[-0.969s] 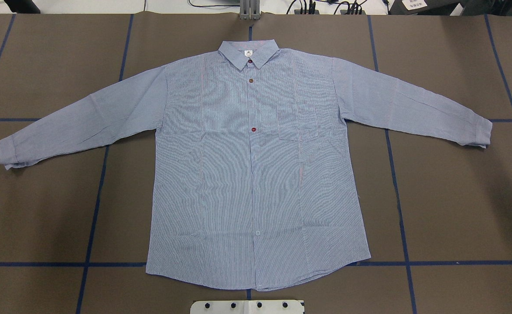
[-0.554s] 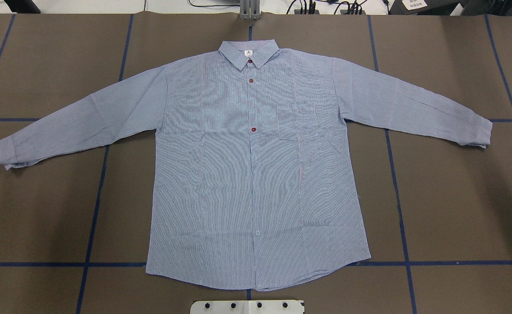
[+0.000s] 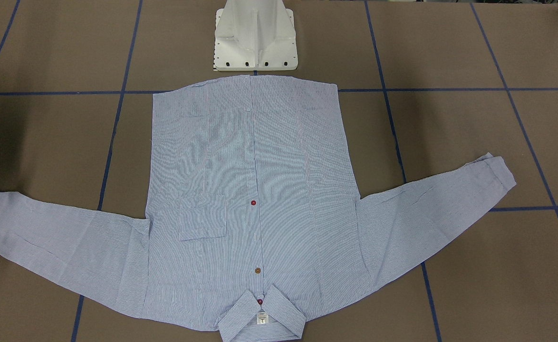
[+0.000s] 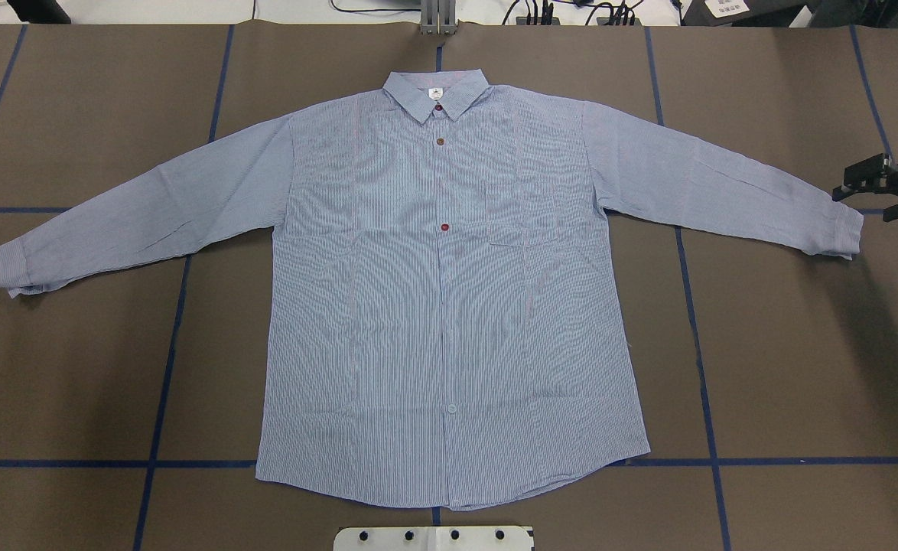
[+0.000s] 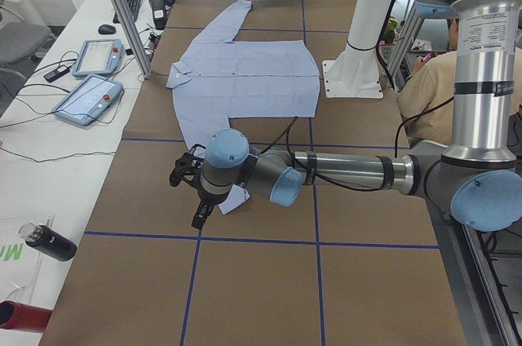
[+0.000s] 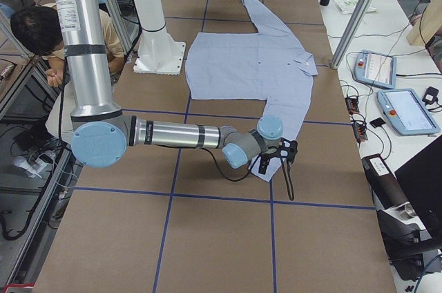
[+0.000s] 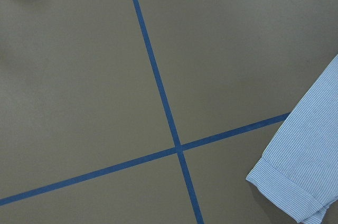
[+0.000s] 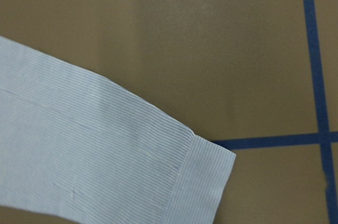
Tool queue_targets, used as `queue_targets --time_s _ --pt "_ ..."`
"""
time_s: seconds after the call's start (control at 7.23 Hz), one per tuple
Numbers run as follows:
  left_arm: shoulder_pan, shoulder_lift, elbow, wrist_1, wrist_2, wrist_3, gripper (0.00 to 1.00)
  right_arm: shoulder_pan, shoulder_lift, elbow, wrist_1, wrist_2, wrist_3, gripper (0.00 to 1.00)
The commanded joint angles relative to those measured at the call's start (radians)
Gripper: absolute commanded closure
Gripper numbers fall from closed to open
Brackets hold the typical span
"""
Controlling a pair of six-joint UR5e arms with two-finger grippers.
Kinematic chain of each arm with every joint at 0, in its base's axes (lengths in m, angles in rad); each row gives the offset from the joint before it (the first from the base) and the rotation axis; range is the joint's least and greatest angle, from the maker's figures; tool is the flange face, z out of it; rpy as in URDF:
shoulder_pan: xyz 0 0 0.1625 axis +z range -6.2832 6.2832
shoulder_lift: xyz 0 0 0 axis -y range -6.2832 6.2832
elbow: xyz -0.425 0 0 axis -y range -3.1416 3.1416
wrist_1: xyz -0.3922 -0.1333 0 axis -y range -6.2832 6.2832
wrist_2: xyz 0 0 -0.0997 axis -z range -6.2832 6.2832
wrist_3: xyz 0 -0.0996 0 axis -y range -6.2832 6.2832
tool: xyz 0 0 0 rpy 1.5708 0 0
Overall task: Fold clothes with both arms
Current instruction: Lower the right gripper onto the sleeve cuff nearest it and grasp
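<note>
The shirt lies flat and face up in the middle of the table. It is buttoned, with its collar on the far side from the robot's white base and its hem just in front of that base. Both sleeves are stretched out sideways and slope a little toward the robot. That looks to me like a deliberate starting layout, since every edge is exposed and each cuff lies out toward its own arm. The right hand hangs low just beyond the right cuff. Its fingers are spread with nothing between them, and from the overhead view it seems lined up to slip around the end of the sleeve. Its wrist camera looks almost straight down on that cuff, which fits an approach from above. The left hand is well above the table near the left cuff, but I only get it from the side. It is spread open. Its own camera shows mostly bare table and blue tape, with the cuff only in the lower corner, so I'd judge it is not yet centred over the cloth. No fold has been made. The sensible first move seems to be pinching both cuffs and carrying the sleeves in over the body.
</note>
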Motion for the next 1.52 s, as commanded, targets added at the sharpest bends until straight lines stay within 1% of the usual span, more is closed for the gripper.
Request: queue_targets --time_s 0.0,0.28,0.42,1.38 --pt "0.0 0.001 0.0 -0.003 -0.001 -0.002 0.0 -0.038 -0.051 -0.024 0.111 0.001 0.111 0.1" --pt "0.0 -0.001 -0.002 -0.003 -0.002 -0.002 0.0 -0.059 -0.059 -0.024 0.114 -0.002 0.178 0.11" --pt "0.0 -0.001 -0.002 -0.003 -0.002 -0.002 0.0 -0.059 -0.059 -0.019 0.114 -0.002 0.189 0.14" --pt "0.0 -0.002 -0.002 -0.003 -0.001 -0.003 0.0 -0.062 -0.062 -0.03 0.111 -0.03 0.191 0.27"
